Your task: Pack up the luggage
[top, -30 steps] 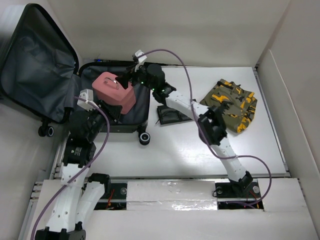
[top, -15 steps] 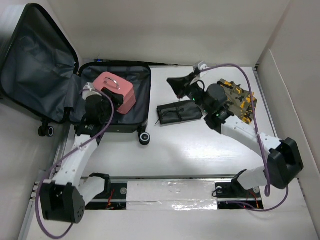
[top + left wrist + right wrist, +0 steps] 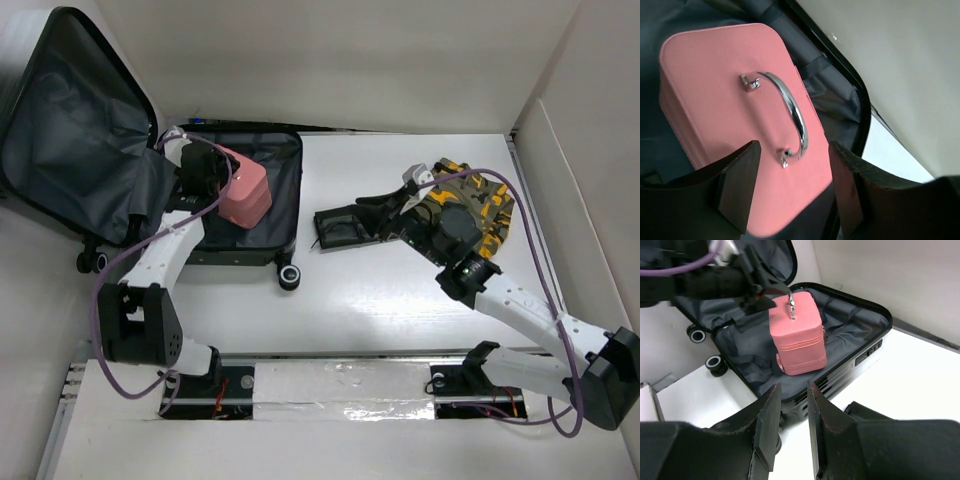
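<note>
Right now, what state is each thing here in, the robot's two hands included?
luggage: open, lid swung back, one case inside.
pink case: shut, upright in the luggage's base, handle on top.
black pouch: lying on the table, not packed.
camouflage cloth: folded on the table, not packed.
left hand: open, over the pink case.
right hand: fingers narrowly apart, empty.

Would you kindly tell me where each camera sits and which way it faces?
Top external: above and behind the robot, looking down on the table; left arm and right arm show.
Left wrist: over the luggage, facing down on the pink case and its handle; fingers of the left tool frame the bottom.
Right wrist: over the table, facing across to the luggage; fingers of the right tool fill the bottom, the left arm top left.
All three share the pink case in the luggage.
</note>
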